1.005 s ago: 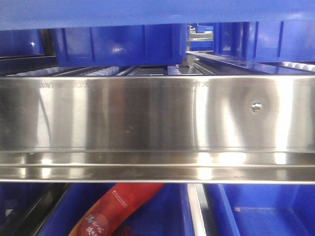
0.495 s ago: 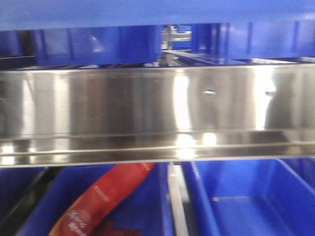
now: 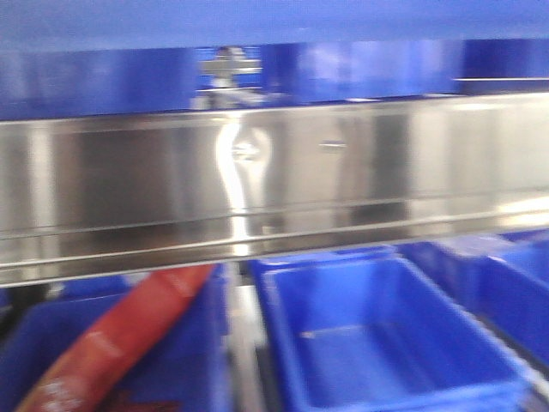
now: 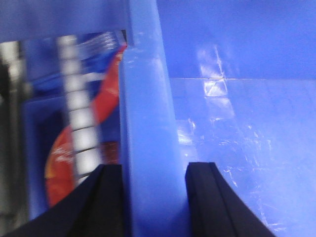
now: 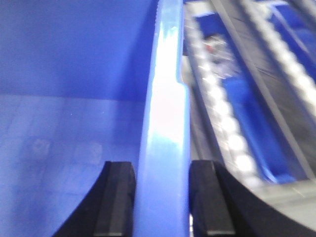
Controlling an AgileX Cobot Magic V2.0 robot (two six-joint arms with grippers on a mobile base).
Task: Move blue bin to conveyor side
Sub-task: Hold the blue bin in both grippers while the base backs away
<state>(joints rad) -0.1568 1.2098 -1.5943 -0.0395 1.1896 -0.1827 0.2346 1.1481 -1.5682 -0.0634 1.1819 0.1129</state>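
Note:
The blue bin is held by two opposite walls. In the left wrist view its thick rim (image 4: 148,128) runs up between my black fingertips (image 4: 106,197), and my left gripper (image 4: 153,170) is shut on it, with the bin's glossy inside (image 4: 247,123) to the right. In the right wrist view the other rim (image 5: 165,113) passes between my fingers (image 5: 207,202), and my right gripper (image 5: 160,170) is shut on it. The bin's floor (image 5: 69,148) lies to the left. The conveyor is out of view.
A shiny stainless-steel rack beam (image 3: 274,172) crosses the front view, with a blurred blue band (image 3: 274,21) above it. Below are a blue crate holding a red packet (image 3: 120,343) and another blue crate with nothing in it (image 3: 377,343). White rollers (image 5: 222,123) run beside the right rim.
The front view has swung right: the beam's bolt, the red packet and the lower crates have slid left, and more of the packet-free crate shows. The picture is now motion-blurred.

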